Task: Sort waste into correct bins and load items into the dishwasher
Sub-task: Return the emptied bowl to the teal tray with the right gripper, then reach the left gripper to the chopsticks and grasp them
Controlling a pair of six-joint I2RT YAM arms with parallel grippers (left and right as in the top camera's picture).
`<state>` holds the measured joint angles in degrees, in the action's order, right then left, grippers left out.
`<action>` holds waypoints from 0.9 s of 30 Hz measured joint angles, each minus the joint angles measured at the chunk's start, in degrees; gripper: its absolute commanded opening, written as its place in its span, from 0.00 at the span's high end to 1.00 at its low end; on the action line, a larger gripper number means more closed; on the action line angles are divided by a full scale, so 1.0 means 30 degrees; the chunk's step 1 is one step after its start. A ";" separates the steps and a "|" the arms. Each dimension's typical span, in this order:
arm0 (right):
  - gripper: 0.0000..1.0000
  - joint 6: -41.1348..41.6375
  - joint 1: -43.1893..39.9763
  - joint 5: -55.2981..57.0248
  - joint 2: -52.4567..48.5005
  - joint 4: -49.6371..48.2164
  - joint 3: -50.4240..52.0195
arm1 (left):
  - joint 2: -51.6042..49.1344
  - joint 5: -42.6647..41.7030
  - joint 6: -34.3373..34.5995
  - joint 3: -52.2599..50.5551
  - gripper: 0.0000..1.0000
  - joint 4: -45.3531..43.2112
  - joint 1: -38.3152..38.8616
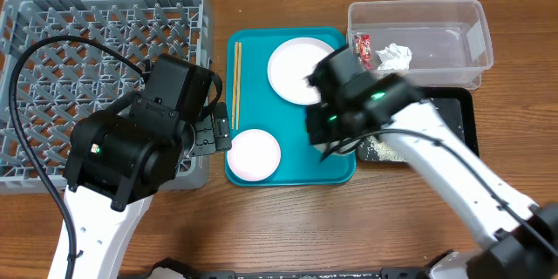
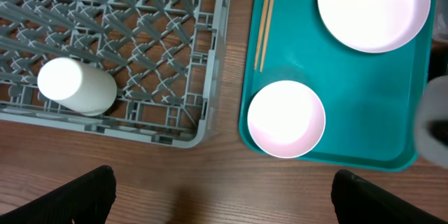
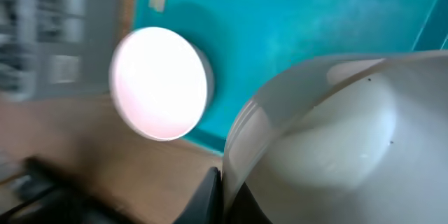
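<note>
Right gripper (image 1: pixel 333 129) clamps the pale bowl (image 3: pixel 329 133) by its rim over the teal tray (image 2: pixel 350 112) holding plate (image 2: pixel 374 7), saucer (image 2: pixel 285 117) and chopsticks (image 2: pixel 264 21); left gripper (image 2: pixel 224 203) gapes wide; cup (image 2: pixel 77 87) sits in the dish rack (image 2: pixel 213 77), wrapper (image 1: pixel 363 50) and tissue (image 1: pixel 394 55) in the clear tub (image 1: pixel 417 7).

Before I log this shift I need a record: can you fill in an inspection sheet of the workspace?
Surface: wooden table, teal tray on it.
Job's things: cup in rack; plate, saucer, chopsticks on teal tray; wrapper, tissue in clear tub; rice in black tray.
Clutter: nothing seen.
Pincers: left pincer open, empty; right pincer shut on bowl rim.
Cables: black cable loops over rack; second cable along right arm.
Surroundings: nothing seen.
</note>
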<state>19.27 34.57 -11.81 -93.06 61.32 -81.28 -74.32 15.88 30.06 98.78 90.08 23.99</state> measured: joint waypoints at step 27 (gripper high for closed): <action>0.31 0.2390 -0.1275 0.4080 -0.0998 0.1814 -0.4138 | -0.0146 -0.1209 -0.1093 0.0000 0.00 -0.3956 0.0015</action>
<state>26.44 30.74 0.43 -96.05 66.76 -93.69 -74.76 12.25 26.79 98.78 78.22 24.03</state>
